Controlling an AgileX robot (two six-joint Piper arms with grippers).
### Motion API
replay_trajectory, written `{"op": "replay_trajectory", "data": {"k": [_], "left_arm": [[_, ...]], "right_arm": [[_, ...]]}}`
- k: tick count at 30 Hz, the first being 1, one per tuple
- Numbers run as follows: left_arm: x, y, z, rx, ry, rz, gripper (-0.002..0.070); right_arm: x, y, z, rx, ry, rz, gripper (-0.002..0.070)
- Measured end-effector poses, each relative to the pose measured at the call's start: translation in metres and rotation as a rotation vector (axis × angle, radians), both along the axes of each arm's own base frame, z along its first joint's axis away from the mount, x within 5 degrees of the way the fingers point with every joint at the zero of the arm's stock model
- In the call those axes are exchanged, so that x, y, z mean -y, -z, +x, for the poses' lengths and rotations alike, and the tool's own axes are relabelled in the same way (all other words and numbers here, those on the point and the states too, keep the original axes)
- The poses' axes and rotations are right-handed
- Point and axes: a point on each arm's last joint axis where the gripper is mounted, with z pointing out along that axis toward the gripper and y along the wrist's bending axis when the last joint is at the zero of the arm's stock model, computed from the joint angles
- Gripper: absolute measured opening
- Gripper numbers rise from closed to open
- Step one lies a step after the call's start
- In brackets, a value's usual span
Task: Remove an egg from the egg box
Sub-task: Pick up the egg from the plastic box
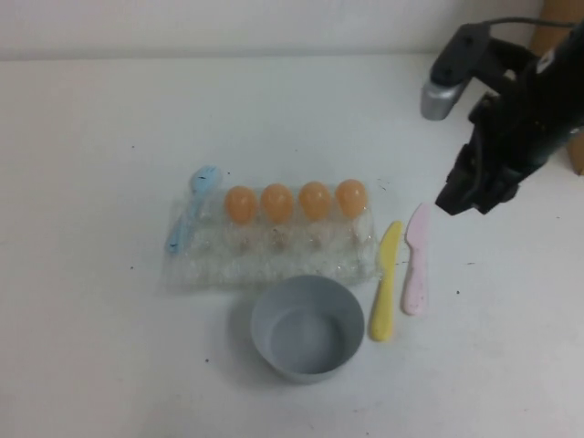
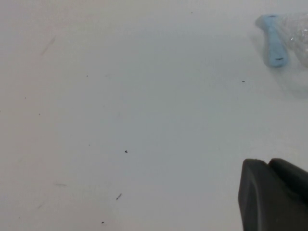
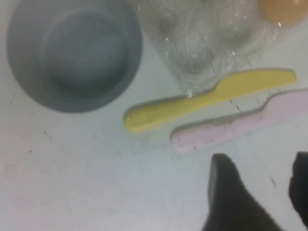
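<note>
Several orange-tan eggs sit in the back row of the clear plastic egg box [image 1: 274, 251]; the rightmost egg [image 1: 350, 197] is nearest my right gripper [image 1: 474, 196]. That gripper hovers above the table to the right of the box, open and empty. In the right wrist view its open gripper [image 3: 262, 178] is over bare table, with one egg [image 3: 284, 10] and the box corner [image 3: 207, 33] beyond it. My left gripper [image 2: 267, 163] is shut and empty over bare table, left of the box, whose edge [image 2: 301, 33] just shows. It is out of the high view.
A grey bowl [image 1: 307, 327] stands in front of the box. A yellow plastic knife [image 1: 386, 279] and a pink one [image 1: 416, 258] lie right of the box, under my right gripper's path. A blue utensil [image 1: 193, 205] lies at the box's left end.
</note>
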Motion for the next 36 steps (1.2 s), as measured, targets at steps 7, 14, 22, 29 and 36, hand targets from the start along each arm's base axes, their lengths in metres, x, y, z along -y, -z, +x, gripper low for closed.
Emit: {"op": "replay_trajectory", "data": {"k": [7,14,22,29,36], "left_arm": [[0.0,0.0,0.0,0.0,0.0,0.0,-0.0005],[0.0,0.0,0.0,0.0,0.0,0.0,-0.0005],[0.0,0.0,0.0,0.0,0.0,0.0,-0.0005],[0.0,0.0,0.0,0.0,0.0,0.0,-0.0005],[0.0,0.0,0.0,0.0,0.0,0.0,-0.0005]], "right_arm": [[-0.034,0.017,0.035,0.053,-0.166,-0.066,0.0427],[-0.062,0.035,0.063,0.116,-0.264,-0.099,0.0447],[-0.087,0.063,0.09,0.17,-0.323,-0.113,0.0447],[-0.092,0.089,0.105,0.187,-0.327,-0.141,0.0447],[-0.094,0.103,0.115,0.228,-0.337,-0.159,0.0447]]}}
